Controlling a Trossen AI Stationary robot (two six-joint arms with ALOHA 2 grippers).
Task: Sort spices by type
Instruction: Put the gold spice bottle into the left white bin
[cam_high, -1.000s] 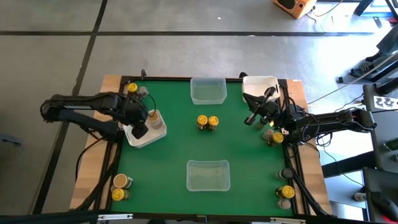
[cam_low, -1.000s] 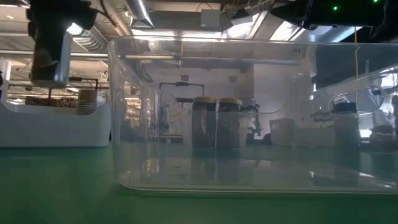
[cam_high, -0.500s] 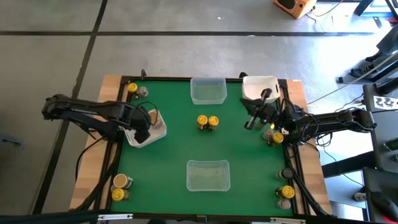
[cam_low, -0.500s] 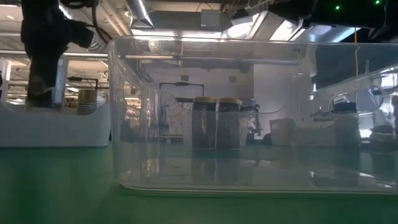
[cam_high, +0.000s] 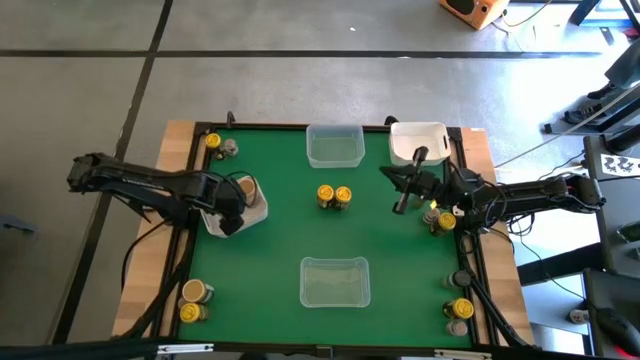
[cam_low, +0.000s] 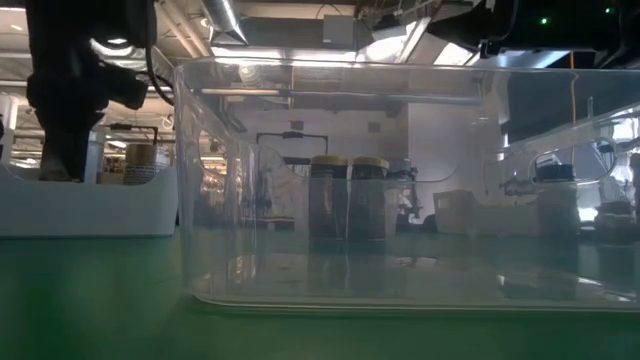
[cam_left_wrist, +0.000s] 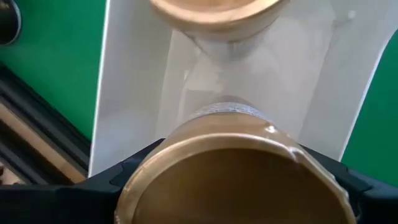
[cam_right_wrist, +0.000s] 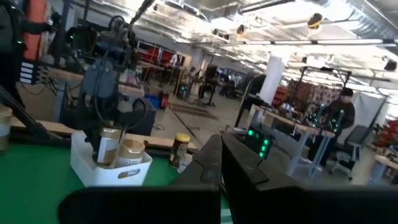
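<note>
- Jars with yellow lids are seen on the green bench (cam_high: 290, 235) from above: a pair (cam_high: 334, 196) at the centre, and others at the corners and the right edge.
- A tan-lidded jar (cam_left_wrist: 233, 177) is held between the left gripper's (cam_high: 226, 224) fingers, low over the white tub (cam_high: 257, 212) at the left of the bench; a second tan jar (cam_high: 243, 188) stands inside that tub.
- Compared with a second ago, the left gripper has been lowered, and the standing jar in the tub is still uncovered from above.
- The right gripper (cam_high: 404, 199) has been swung from beside the far-right white tub (cam_high: 418, 142) toward the bench's middle; its fingers are pressed together and nothing is held.
- The grip itself is shown most closely by the left wrist view, where the lid fills the space between the fingers; from above the held jar is hidden by the arm.
- In the low view the centre pair (cam_low: 349, 196) is seen through the near clear tub (cam_low: 400, 180), and the left arm is seen as a dark shape over the white tub (cam_low: 90, 210).
- In the right wrist view the left gripper (cam_right_wrist: 107, 146) is seen across the bench with its jar in the white tub (cam_right_wrist: 109, 168), beside the standing jar (cam_right_wrist: 130, 152).
</note>
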